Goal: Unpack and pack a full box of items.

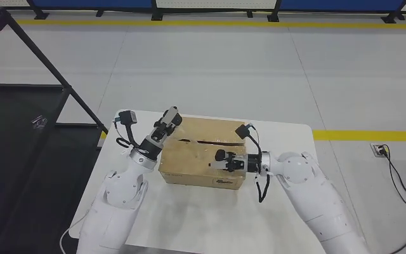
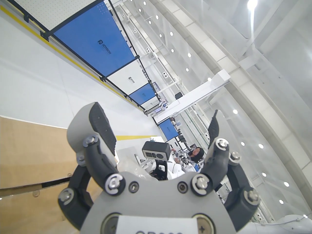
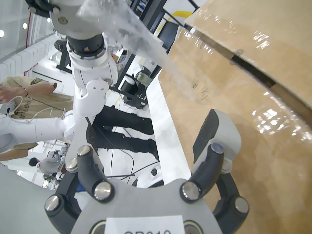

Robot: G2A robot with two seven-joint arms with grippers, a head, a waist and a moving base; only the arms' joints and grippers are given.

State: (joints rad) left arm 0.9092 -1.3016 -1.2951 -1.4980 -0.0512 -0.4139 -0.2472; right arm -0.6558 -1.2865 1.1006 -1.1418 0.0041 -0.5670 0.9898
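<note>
A brown cardboard box point(image 1: 200, 136) stands in the middle of the white table point(image 1: 190, 209), its top flaps down with a dark slit between them point(image 3: 253, 71). My left gripper point(image 1: 168, 120) is raised over the box's back left corner, pointing upward, open point(image 2: 156, 122). A clear strip of tape or film point(image 3: 146, 42) runs from the box top up to it; how it is attached I cannot tell. My right gripper point(image 1: 219, 160) lies over the box's front right part, open point(image 3: 148, 135), one pad point(image 3: 207, 132) close to the cardboard point(image 3: 243, 98). The box's contents are hidden.
The box point(image 2: 29, 152) takes up most of the table's middle. Bare tabletop lies in front of the box and to its right point(image 1: 285, 140). A black metal frame point(image 1: 38, 57) stands off the table's left side.
</note>
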